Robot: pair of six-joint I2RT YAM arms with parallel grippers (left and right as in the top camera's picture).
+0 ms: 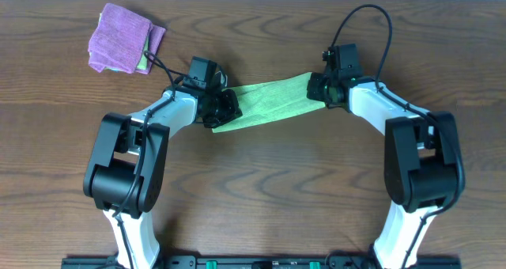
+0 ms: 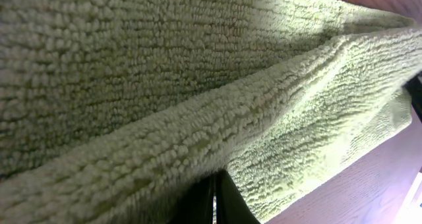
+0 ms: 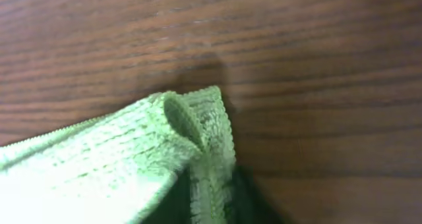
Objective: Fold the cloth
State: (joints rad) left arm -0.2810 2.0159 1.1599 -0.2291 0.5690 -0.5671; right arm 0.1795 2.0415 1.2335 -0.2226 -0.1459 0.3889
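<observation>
The lime-green cloth (image 1: 273, 100) lies stretched between my two grippers on the table's middle, doubled over lengthwise. My left gripper (image 1: 224, 107) is shut on its left end; the cloth fills the left wrist view (image 2: 198, 85), with the closed fingers (image 2: 214, 201) at the bottom. My right gripper (image 1: 320, 89) is closing on its right end; the right wrist view shows the curled hem (image 3: 198, 128) between the fingers (image 3: 211, 197). The white tag is not visible.
A folded purple cloth (image 1: 118, 36) lies at the back left, with a strip of green cloth (image 1: 144, 62) under its right edge. The table is dark brown wood (image 1: 269, 190).
</observation>
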